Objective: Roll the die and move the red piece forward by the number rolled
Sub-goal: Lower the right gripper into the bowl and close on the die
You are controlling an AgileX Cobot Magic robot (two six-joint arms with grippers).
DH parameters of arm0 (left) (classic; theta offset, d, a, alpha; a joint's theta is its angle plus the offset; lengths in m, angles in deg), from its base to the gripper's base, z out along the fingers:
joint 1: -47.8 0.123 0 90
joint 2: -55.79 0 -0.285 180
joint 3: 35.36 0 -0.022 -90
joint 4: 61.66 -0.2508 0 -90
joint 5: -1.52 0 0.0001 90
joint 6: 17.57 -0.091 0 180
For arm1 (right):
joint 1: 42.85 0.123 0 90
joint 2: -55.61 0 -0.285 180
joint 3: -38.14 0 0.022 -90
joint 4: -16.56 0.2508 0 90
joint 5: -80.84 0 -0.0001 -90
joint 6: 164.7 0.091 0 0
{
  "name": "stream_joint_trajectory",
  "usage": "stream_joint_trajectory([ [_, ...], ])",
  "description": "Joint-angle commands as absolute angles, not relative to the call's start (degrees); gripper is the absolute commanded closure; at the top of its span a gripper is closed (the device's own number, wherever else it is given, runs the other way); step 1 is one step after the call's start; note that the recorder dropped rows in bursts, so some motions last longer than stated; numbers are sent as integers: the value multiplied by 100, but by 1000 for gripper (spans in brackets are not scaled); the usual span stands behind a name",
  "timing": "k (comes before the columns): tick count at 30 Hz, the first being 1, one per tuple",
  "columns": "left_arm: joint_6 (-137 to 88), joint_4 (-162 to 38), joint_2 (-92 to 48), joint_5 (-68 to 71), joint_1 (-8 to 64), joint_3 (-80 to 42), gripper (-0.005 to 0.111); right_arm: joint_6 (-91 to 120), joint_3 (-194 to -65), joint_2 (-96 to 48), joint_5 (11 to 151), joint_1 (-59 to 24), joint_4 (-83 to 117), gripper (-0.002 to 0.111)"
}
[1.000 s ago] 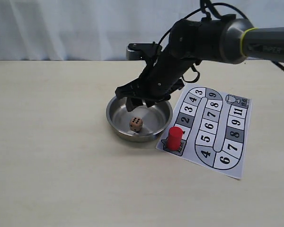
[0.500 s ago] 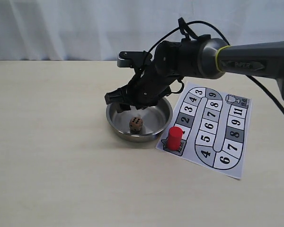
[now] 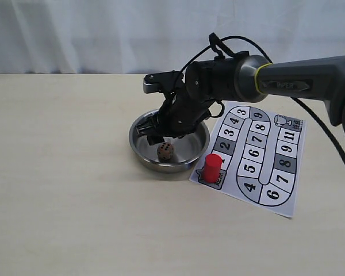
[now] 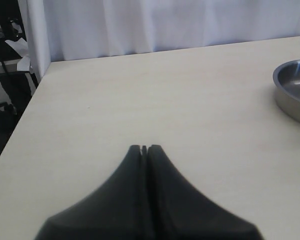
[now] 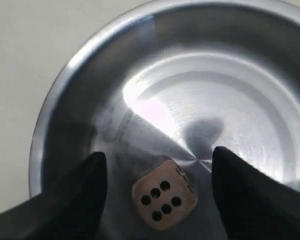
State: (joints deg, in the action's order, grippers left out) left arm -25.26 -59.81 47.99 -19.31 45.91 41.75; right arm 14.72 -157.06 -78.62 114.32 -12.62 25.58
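The die (image 3: 165, 152) (image 5: 164, 195) lies in the steel bowl (image 3: 139, 146) (image 5: 65, 75), its top face showing six pips. My right gripper (image 3: 157, 135) (image 5: 159, 160) hangs open just above it inside the bowl, one finger on each side of the die, not touching it. The red piece (image 3: 212, 167) stands upright on the start square of the paper game board (image 3: 261, 155), to the right of the bowl. My left gripper (image 4: 144, 148) is shut with nothing in it, over bare table; it does not show in the exterior view.
The bowl's rim (image 4: 293, 90) shows at the edge of the left wrist view. A white curtain (image 3: 103, 34) backs the table. The table's left edge (image 4: 25, 107) drops off beside dark gear.
My right arm has swung left and down, bringing its open gripper into the bowl over the die. The die and the red piece have stayed put.
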Motion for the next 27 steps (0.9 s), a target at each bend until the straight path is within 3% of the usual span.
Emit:
stream_joint_trajectory([
  [1,-2503,-5952,4800,-1876,4581,4186,107,1484,-15726,-7848,11549,-1285,2291,44],
  [27,-2503,-5952,4800,-1876,4581,4186,107,1484,-15692,-8121,11454,-1285,2288,43],
])
